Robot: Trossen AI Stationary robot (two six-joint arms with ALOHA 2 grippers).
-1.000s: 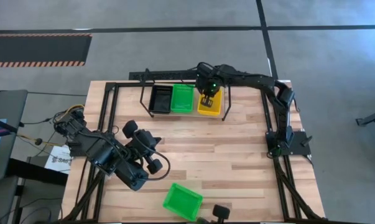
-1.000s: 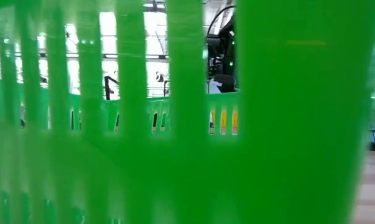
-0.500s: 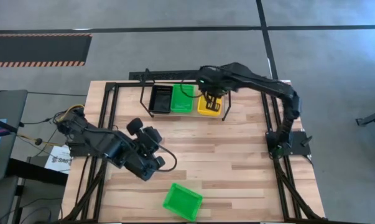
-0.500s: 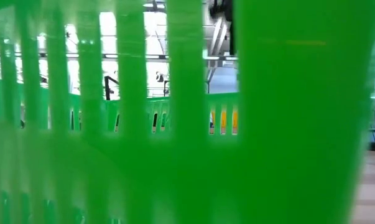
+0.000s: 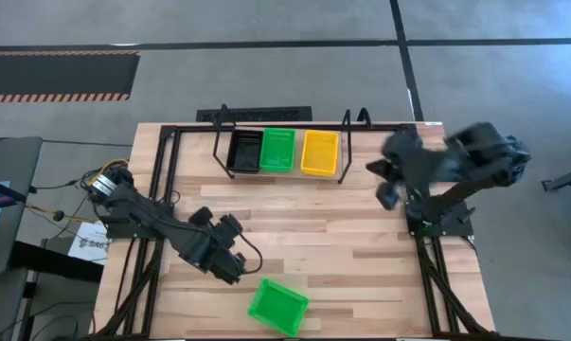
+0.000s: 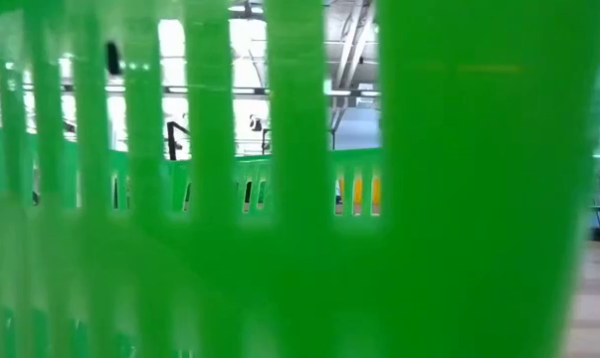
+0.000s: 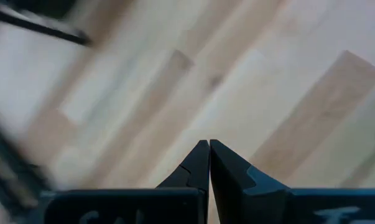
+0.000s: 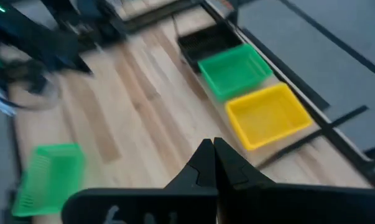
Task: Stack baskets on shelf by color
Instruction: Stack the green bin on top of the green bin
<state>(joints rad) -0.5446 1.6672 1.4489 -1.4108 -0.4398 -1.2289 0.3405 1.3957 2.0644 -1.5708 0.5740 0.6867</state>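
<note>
Shelf [image 5: 280, 175] at table's far edge: black basket stack [image 5: 244, 151], green basket stack [image 5: 277, 149], yellow basket stack [image 5: 320, 152] side by side. Loose green basket [image 5: 277, 306] on table [image 5: 361, 256] near front edge. Left gripper [image 5: 230, 268] just beside it, fingers together, empty. Right gripper [image 5: 387, 189] right of shelf, fingers together, empty.

My wooden counter [image 5: 361, 237] is standing on a grey concrete floor [image 5: 266, 76] crossed by dark seams. A hazard-striped strip [image 5: 58, 95] is lying on the floor beyond it.
</note>
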